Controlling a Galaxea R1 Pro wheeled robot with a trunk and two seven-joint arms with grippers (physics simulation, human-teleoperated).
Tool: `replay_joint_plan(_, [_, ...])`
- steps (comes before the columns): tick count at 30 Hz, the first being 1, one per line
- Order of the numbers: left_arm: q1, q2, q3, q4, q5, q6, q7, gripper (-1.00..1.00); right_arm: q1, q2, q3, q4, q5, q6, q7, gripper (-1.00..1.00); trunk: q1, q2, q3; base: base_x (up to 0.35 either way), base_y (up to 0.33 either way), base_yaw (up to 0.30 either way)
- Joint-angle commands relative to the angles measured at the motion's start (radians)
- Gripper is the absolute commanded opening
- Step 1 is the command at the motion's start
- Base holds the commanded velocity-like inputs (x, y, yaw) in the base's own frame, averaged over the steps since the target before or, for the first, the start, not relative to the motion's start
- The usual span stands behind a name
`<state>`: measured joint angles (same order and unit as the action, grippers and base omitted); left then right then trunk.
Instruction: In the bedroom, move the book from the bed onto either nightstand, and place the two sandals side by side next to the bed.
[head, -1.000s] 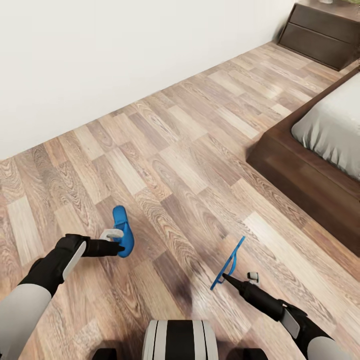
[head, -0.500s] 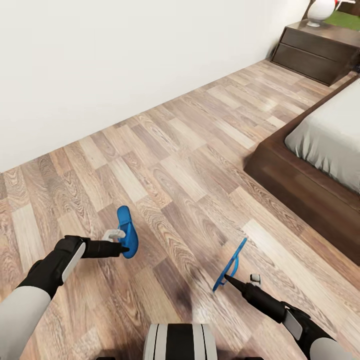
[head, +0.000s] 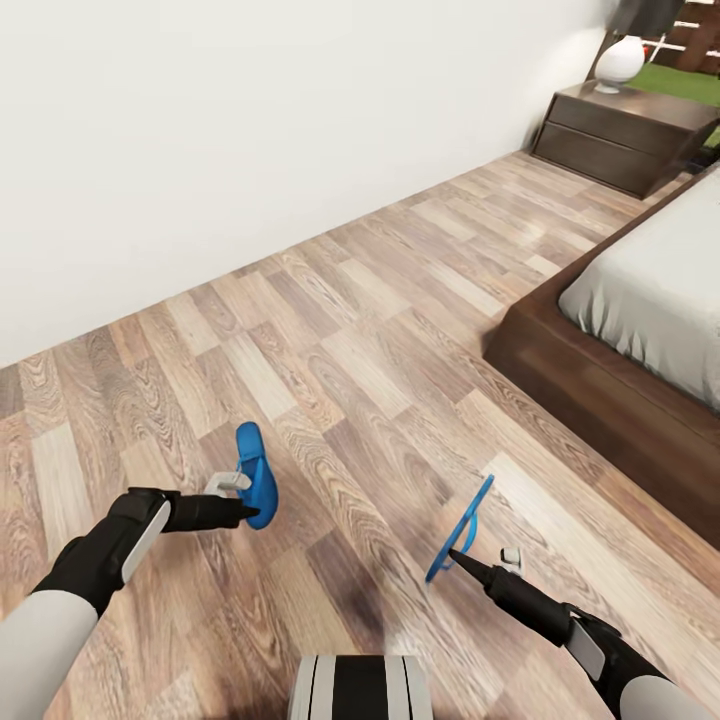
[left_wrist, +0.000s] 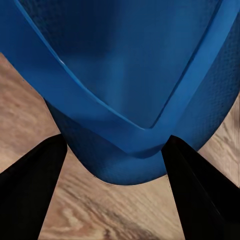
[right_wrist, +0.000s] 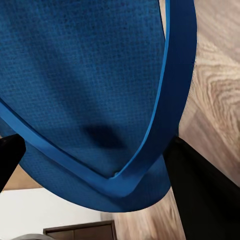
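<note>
Two sandals off the floor, one per arm. Left tool (head: 243, 513) pinching the left sandal (head: 257, 474) at one end — sole roughly flat-faced toward the head camera, long axis running away from the robot. Right tool (head: 455, 556) clamped on the right sandal (head: 462, 526) at its near end, this one hanging edge-on, seen as a thin blue sliver slanting up and away. In the left wrist view, dark fingers (left_wrist: 30, 195) flanking the rounded end of the sole with the straps meeting just above; same arrangement in the right wrist view, finger (right_wrist: 202, 192) hard against the sole's edge.

Bed (head: 600, 390) ahead and to the right, dark frame low to the floor (head: 380, 330), pale mattress above. Nightstand (head: 615, 135) further off by the wall, a white lamp (head: 620, 60) on top. Book not visible.

Relation that matters for the set-down: bed frame lying to the right of both tools, right arm clearly nearer, left sandal well apart from it. Probably needed — a drive closer, then both long axes brought parallel, soles down, just beside the frame. Edge-on right sandal likely wanting a wrist roll before release.
</note>
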<state>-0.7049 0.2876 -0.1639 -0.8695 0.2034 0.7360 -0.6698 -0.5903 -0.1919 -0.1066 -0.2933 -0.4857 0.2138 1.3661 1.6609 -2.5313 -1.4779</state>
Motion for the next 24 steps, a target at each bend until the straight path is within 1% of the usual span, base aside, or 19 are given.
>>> replay_joint_plan(1, [0.007, 0.001, -0.002, -0.001, 0.007, 0.001, -0.008, -1.0, 0.0, 0.0, 0.001, 0.0, -0.004, 0.013, 0.006, -1.0, -0.001, 0.0, 0.003, 0.0, 0.0, 0.0])
replay_joint_plan(4, [0.028, 0.001, -0.001, -0.004, 0.007, -0.006, -0.036, -1.0, 0.0, 0.0, 0.001, 0.0, -0.004, 0.016, 0.005, -1.0, -0.002, 0.001, 0.015, 0.0, 0.0, 0.0])
replay_joint_plan(5, [0.044, 0.0, 0.002, -0.003, 0.007, -0.007, -0.046, -1.0, 0.0, 0.0, 0.001, 0.0, -0.004, 0.017, 0.004, -1.0, -0.002, 0.001, 0.019, 0.0, 0.0, 0.0])
replay_joint_plan(7, [0.056, -0.001, 0.008, -0.003, 0.008, -0.007, -0.05, -1.0, 0.0, 0.0, 0.001, 0.0, -0.003, 0.017, 0.004, -1.0, -0.003, 0.001, 0.027, 0.0, 0.0, 0.0])
replay_joint_plan(9, [0.075, -0.006, 0.02, -0.003, 0.019, -0.007, -0.054, -1.0, 0.0, 0.0, 0.001, 0.0, -0.003, 0.018, 0.004, -1.0, -0.004, 0.002, 0.034, 0.0, 0.0, 0.0])
replay_joint_plan(11, [0.098, -0.01, 0.032, -0.003, 0.053, -0.007, -0.056, -1.0, 0.0, 0.0, 0.001, 0.001, -0.002, 0.018, 0.004, -1.0, -0.005, 0.002, 0.042, 0.0, 0.0, 0.0])
replay_joint_plan(12, [0.102, -0.01, 0.034, -0.002, 0.064, -0.007, -0.056, -1.0, 0.0, 0.0, 0.001, 0.001, -0.002, 0.018, 0.004, -1.0, -0.006, 0.003, 0.046, 0.0, 0.0, 0.0])
replay_joint_plan(13, [0.107, -0.009, 0.036, 0.001, 0.086, -0.007, -0.056, -1.0, 0.0, 0.0, 0.001, 0.003, -0.002, 0.019, 0.004, -1.0, -0.006, 0.003, 0.05, 0.0, 0.0, 0.0])
replay_joint_plan(15, [0.111, -0.007, 0.038, 0.004, 0.107, -0.008, -0.057, -1.0, 0.0, 0.0, 0.001, 0.005, -0.002, 0.019, 0.004, -1.0, -0.007, 0.003, 0.057, 0.0, 0.0, 0.0])
replay_joint_plan(16, [0.114, -0.006, 0.039, 0.006, 0.124, -0.008, -0.059, -1.0, 0.0, 0.0, 0.001, 0.007, -0.002, 0.019, 0.005, -1.0, -0.007, 0.004, 0.061, 0.0, 0.0, 0.0])
replay_joint_plan(19, [0.117, -0.008, 0.04, 0.009, 0.144, -0.009, -0.06, -1.0, 0.0, 0.0, 0.001, 0.009, -0.002, 0.019, 0.004, -1.0, -0.009, 0.004, 0.073, 0.0, 0.0, 0.0])
replay_joint_plan(24, [0.123, -0.018, 0.04, 0.012, 0.156, -0.008, -0.062, -1.0, 0.0, 0.0, 0.001, 0.011, -0.002, 0.019, 0.004, -1.0, -0.011, 0.005, 0.092, 0.0, 0.0, 0.0])
